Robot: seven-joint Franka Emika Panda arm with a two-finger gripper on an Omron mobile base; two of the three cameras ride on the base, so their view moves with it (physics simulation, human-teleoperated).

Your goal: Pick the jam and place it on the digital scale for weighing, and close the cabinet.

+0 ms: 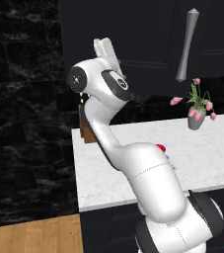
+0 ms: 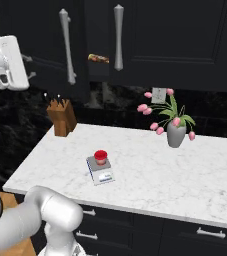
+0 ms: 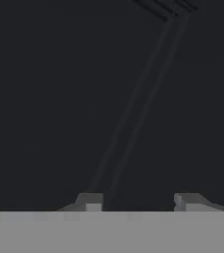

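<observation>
Gripper (image 3: 138, 201) spread open and empty, tips just short of the cabinet (image 3: 59, 99) door panel dead ahead, its moulding running slantwise. To the right and far below, jam (image 2: 101, 155) seated on digital scale (image 2: 100, 171).

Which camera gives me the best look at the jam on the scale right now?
The right base view: the jam stands fully visible on the digital scale, mid-counter. In the left base view the arm covers nearly all of it, leaving just a sliver of red lid. The hand view faces a dark cabinet panel.
</observation>
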